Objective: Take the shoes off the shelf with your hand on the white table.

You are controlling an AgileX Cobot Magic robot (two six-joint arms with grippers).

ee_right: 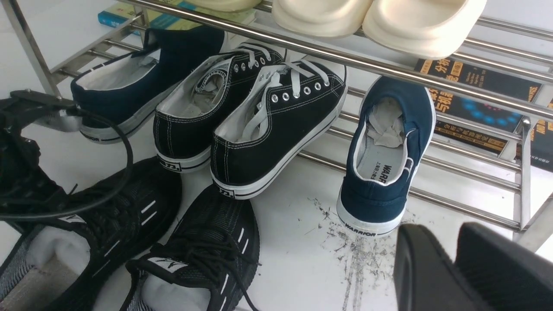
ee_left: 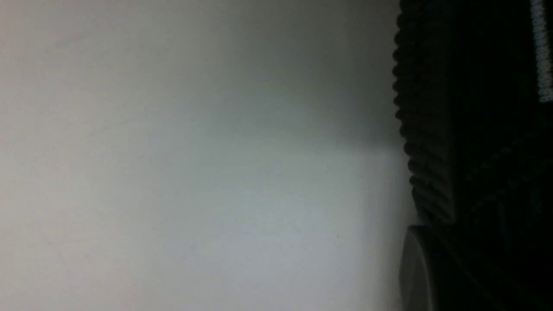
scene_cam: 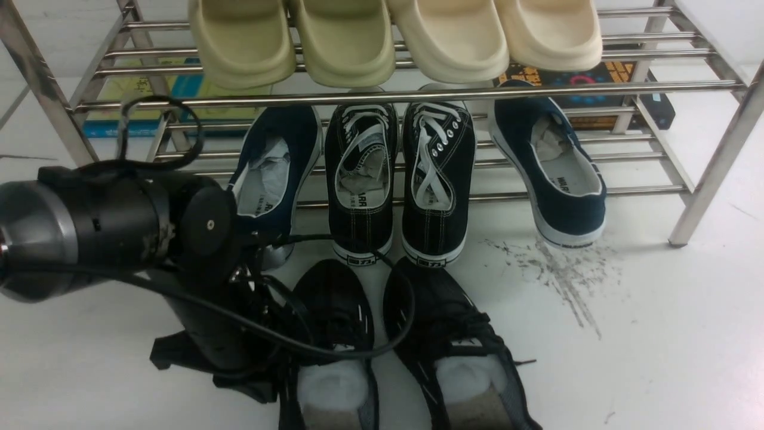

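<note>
The two black mesh shoes (scene_cam: pixel 334 322) (scene_cam: pixel 444 325) stand side by side on the white table (scene_cam: pixel 656 346), toes toward the shelf (scene_cam: pixel 418 95), white stuffing showing at their heels. In the right wrist view they are the left shoe (ee_right: pixel 129 203) and the right shoe (ee_right: pixel 216 233). My left gripper (scene_cam: pixel 250 376) is low on the table against the left shoe's outer side. Its fingers are hidden there, and the left wrist view shows only a dark finger (ee_left: pixel 417 268) beside that shoe's ribbed black edge (ee_left: pixel 427 129). My right gripper (ee_right: pixel 443 235) hovers over the table with a narrow empty gap.
On the lower tier sit two black canvas sneakers (scene_cam: pixel 397 179) between two navy slip-ons (scene_cam: pixel 271 173) (scene_cam: pixel 555 173). Olive-green and cream slippers (scene_cam: pixel 394 36) fill the upper tier. Books (scene_cam: pixel 597 77) lie behind. Dark scuff streaks (scene_cam: pixel 561 275) mark the table. The left arm's cable (scene_cam: pixel 358 352) drapes over the mesh shoes.
</note>
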